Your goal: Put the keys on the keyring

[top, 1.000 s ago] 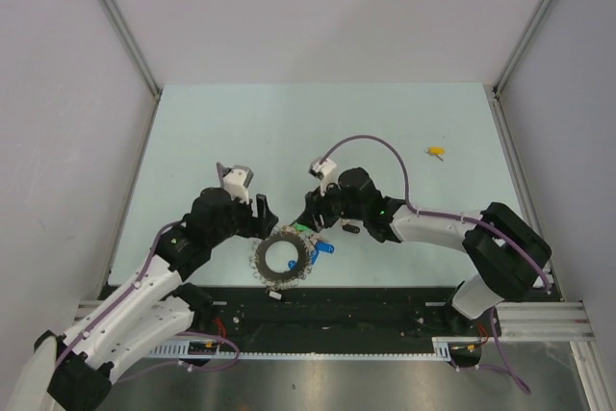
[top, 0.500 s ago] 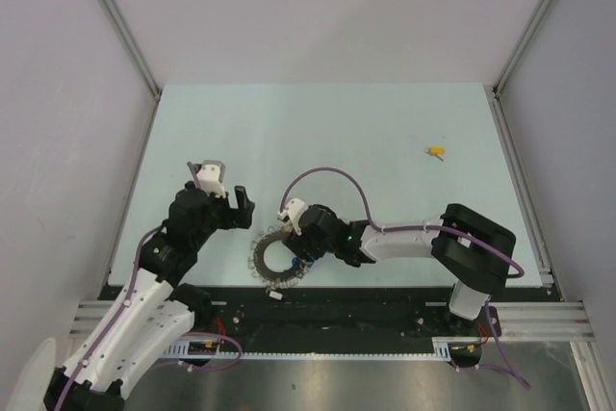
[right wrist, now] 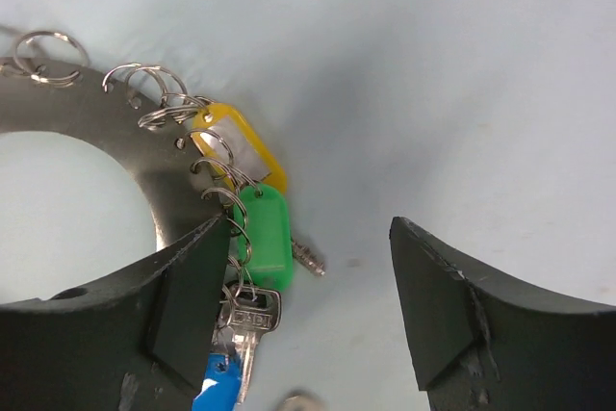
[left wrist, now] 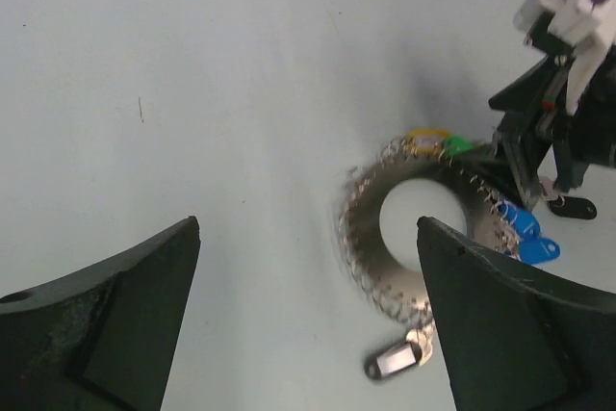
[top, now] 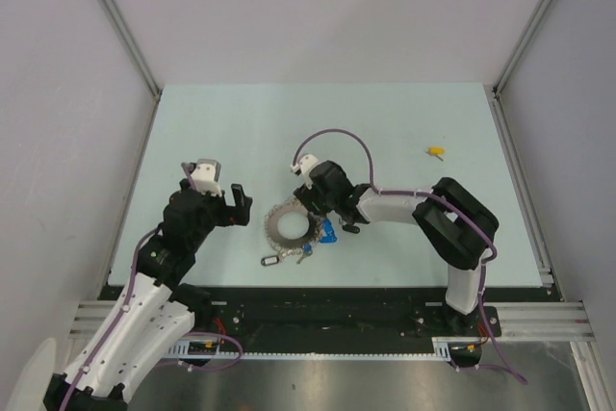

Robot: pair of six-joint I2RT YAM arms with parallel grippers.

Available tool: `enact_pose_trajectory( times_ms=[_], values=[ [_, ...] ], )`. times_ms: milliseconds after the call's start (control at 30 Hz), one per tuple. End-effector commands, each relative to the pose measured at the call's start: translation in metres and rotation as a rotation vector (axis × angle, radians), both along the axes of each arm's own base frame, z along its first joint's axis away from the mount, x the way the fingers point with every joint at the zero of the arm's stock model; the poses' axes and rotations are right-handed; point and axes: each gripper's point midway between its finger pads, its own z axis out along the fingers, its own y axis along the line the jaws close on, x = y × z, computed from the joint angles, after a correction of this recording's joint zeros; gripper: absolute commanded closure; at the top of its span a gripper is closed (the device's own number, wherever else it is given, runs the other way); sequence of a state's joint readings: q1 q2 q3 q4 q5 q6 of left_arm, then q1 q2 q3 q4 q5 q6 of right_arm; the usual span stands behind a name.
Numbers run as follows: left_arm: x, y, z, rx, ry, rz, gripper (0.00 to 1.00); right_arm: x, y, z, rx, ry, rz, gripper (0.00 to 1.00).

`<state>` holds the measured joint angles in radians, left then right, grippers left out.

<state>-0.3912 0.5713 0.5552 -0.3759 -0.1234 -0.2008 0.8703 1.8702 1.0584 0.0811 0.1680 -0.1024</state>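
The keyring (top: 280,229), a flat grey ring edged with small split rings, lies on the table near the front. Yellow (right wrist: 241,146), green (right wrist: 262,236) and blue (right wrist: 217,387) tags hang from it. My right gripper (top: 313,205) stands open at its far right rim; one finger (right wrist: 188,286) overlaps the ring (right wrist: 115,132), and the green tag lies between the jaws, not gripped. My left gripper (top: 235,207) is open, left of the ring (left wrist: 361,228) and apart from it. A black-tagged key (top: 351,229) lies just right of the ring. A yellow-tagged key (top: 437,152) lies far right.
A dark-framed tag (top: 270,260) trails from the ring's near left side toward the table's front edge. A silver key (right wrist: 252,320) hangs under the green tag. Grey walls enclose the table on three sides.
The ring has slid away from the front edge, up and slightly right. My right gripper dipped to the ring, came back with it and opened wider. My left gripper drew back left and opened fully.
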Motion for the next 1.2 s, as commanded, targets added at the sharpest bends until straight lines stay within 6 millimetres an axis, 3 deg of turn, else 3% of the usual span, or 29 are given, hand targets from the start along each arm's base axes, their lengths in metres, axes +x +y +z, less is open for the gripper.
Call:
enact_pose_trajectory(
  times_ms=[0,100,267,433,500,567,600,633,667,733,767,867,900,967,1000,1033,1133,1167],
  values=[
    [0.006,-0.001,0.008,-0.011,-0.037,-0.01,0.01,0.038,-0.028,0.005,-0.068,-0.038,-0.064,0.28],
    [0.006,-0.001,0.009,-0.019,-0.038,-0.013,0.02,0.042,-0.024,0.028,-0.012,-0.061,-0.057,0.28],
    [0.006,-0.002,0.01,-0.036,-0.046,-0.015,0.02,0.02,-0.003,0.069,0.116,-0.045,-0.014,0.28],
    [0.005,-0.01,0.003,-0.071,-0.018,-0.045,0.03,-0.012,0.013,0.083,0.192,0.011,0.006,0.29],
    [0.004,-0.016,-0.005,-0.074,0.018,-0.074,0.05,-0.018,0.015,0.09,0.251,0.043,-0.007,0.29],
    [0.003,-0.021,-0.012,-0.078,0.054,-0.097,0.07,-0.026,0.007,0.085,0.277,0.085,-0.026,0.29],
    [0.001,-0.027,-0.015,-0.086,0.074,-0.13,0.08,-0.023,0.008,0.104,0.342,0.051,-0.026,0.29],
    [0.001,-0.029,-0.023,-0.081,0.106,-0.141,0.09,-0.028,0.006,0.106,0.365,0.071,-0.01,0.29],
    [0.001,-0.032,-0.026,-0.081,0.123,-0.153,0.1,-0.029,-0.004,0.101,0.373,0.083,-0.027,0.29],
    [0.002,-0.038,-0.035,-0.081,0.172,-0.181,0.12,-0.032,-0.014,0.121,0.448,0.071,-0.033,0.3],
    [0.001,-0.041,-0.039,-0.082,0.192,-0.194,0.12,-0.031,-0.03,0.114,0.452,0.082,-0.064,0.29],
    [-0.001,-0.053,-0.053,-0.104,0.277,-0.244,0.18,-0.035,-0.049,0.142,0.576,0.059,-0.078,0.3],
    [-0.001,-0.056,-0.056,-0.112,0.293,-0.253,0.21,-0.036,-0.062,0.135,0.594,0.078,-0.1,0.3],
    [0.0,-0.061,-0.066,-0.132,0.341,-0.26,0.24,-0.039,-0.077,0.158,0.685,0.037,-0.118,0.3],
    [0.001,-0.062,-0.069,-0.138,0.354,-0.258,0.27,-0.04,-0.09,0.154,0.698,0.037,-0.14,0.3],
    [0.004,-0.064,-0.071,-0.146,0.36,-0.253,0.29,-0.041,-0.097,0.168,0.735,0.003,-0.145,0.3],
    [0.009,-0.065,-0.083,-0.14,0.403,-0.237,0.36,-0.042,-0.116,0.172,0.751,-0.044,-0.178,0.3],
    [0.012,-0.065,-0.088,-0.134,0.425,-0.23,0.38,-0.044,-0.122,0.181,0.768,-0.081,-0.179,0.3]
  ],
)
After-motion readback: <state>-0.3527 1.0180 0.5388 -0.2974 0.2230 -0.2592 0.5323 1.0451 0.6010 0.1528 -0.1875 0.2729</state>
